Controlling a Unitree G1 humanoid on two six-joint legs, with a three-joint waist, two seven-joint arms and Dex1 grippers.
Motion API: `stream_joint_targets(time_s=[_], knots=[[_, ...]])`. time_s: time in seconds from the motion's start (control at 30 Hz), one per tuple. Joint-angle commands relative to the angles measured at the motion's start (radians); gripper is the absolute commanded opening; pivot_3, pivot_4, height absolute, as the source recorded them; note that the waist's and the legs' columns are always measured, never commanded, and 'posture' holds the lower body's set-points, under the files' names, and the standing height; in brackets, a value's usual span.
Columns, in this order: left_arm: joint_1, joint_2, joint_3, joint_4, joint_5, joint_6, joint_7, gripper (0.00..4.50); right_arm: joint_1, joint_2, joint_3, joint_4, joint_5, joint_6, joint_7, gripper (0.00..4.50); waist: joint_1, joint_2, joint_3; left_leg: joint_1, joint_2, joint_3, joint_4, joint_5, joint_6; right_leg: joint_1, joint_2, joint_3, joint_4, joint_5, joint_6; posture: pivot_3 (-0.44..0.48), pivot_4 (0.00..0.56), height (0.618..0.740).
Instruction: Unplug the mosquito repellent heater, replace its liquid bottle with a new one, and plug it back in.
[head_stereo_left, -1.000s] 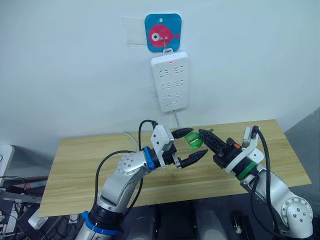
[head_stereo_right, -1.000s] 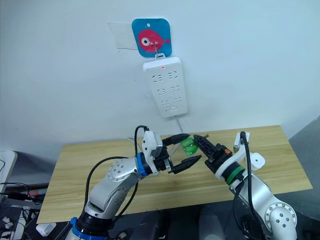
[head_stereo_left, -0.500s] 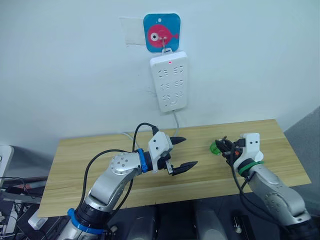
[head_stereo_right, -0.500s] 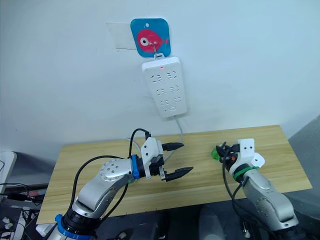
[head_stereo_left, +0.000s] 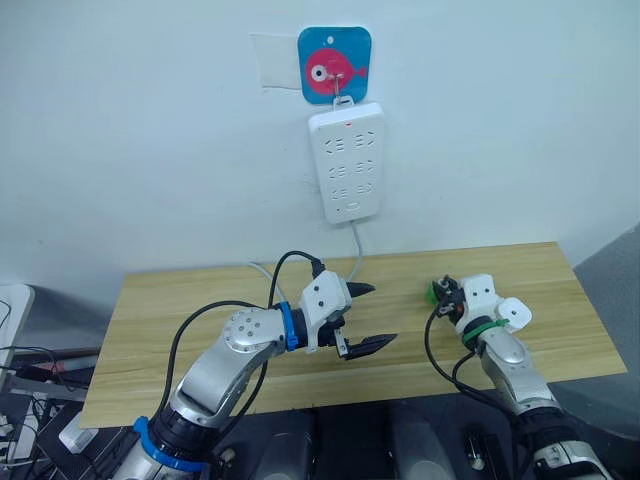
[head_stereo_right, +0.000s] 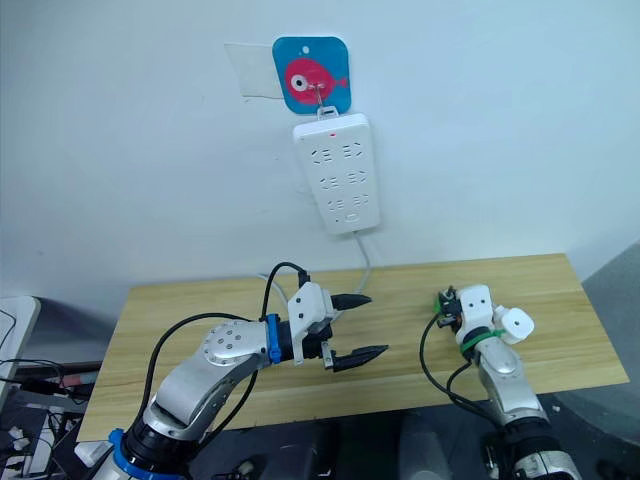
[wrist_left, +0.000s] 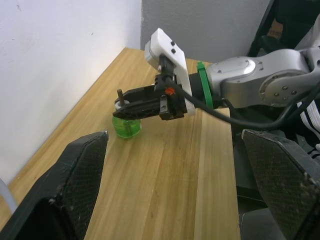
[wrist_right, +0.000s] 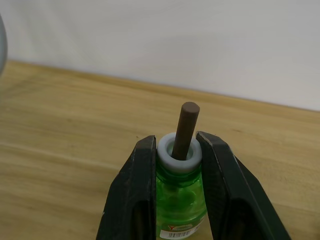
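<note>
Hard to make out at right of centre: green bottle (wrist_right: 180, 192), brown wick upright, pinched by right gripper (wrist_right: 176, 162) on table (head_stereo_left: 180, 310). Left gripper (head_stereo_left: 366, 316) spread wide, empty, mid-frame.

Where the cameras look

Head eyes look down at the table (head_stereo_left: 180, 300); both wrist cameras see the green bottle (wrist_right: 179, 192), only the right one close.
</note>
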Motion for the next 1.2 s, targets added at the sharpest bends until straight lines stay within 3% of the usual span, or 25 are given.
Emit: stream_joint_targets(time_s=[0.03,0.2,0.53,0.73,0.9,1.07,1.2], knots=[[0.001,0.000,0.010,-0.043,0.002,-0.008,0.002,4.50,-0.004,0.005,-0.039,0.019,-0.033,-0.046,0.011,0.83,0.001,0.000,0.000,0.000,0.000,0.000,0.000,0.000,0.000,0.000,0.000,0.000,0.000,0.000,0.000,-0.052,0.272,0.740],[-0.005,-0.001,0.007,-0.038,-0.001,-0.013,-0.003,4.50,-0.001,0.021,-0.063,0.030,-0.047,-0.053,0.034,0.83,0.001,0.000,0.000,0.000,0.000,0.000,0.000,0.000,0.000,0.000,0.000,0.000,0.000,0.000,0.000,-0.055,0.271,0.740],[0.004,-0.006,0.020,-0.035,-0.003,0.000,0.003,4.50,0.060,0.033,-0.108,-0.031,-0.029,-0.039,0.092,4.37,0.001,0.000,0.000,0.000,0.000,0.000,0.000,0.000,0.000,0.000,0.000,0.000,0.000,0.000,0.000,-0.057,0.268,0.740],[0.040,-0.009,0.043,-0.036,-0.005,-0.011,0.024,4.50,0.181,0.020,-0.135,-0.212,-0.017,0.056,0.097,4.47,0.003,0.000,0.000,0.000,0.000,-0.001,0.000,0.000,0.000,0.000,0.000,0.000,0.000,0.000,0.000,-0.070,0.268,0.740],[0.173,-0.043,0.128,-0.065,0.000,-0.141,0.090,4.50,0.359,0.001,-0.129,-0.622,0.035,0.316,0.084,4.47,0.003,0.001,0.000,0.000,0.001,-0.002,-0.002,0.000,-0.001,0.000,-0.002,0.001,-0.001,-0.001,-0.001,-0.088,0.269,0.740],[0.279,-0.080,0.210,-0.074,0.013,-0.137,0.211,4.50,0.385,-0.033,-0.057,-0.805,0.037,0.434,0.148,4.47,0.004,0.001,0.000,0.000,0.002,-0.003,-0.001,-0.001,-0.002,0.000,-0.003,-0.001,-0.001,-0.001,-0.001,-0.105,0.268,0.740],[0.387,-0.092,0.263,-0.173,-0.012,-0.089,0.280,4.50,0.321,-0.097,-0.006,-0.898,0.132,0.545,0.294,4.47,0.003,0.000,0.001,0.000,0.001,-0.003,-0.001,-0.001,-0.001,0.000,-0.003,-0.002,-0.002,-0.001,-0.001,-0.090,0.269,0.740]])
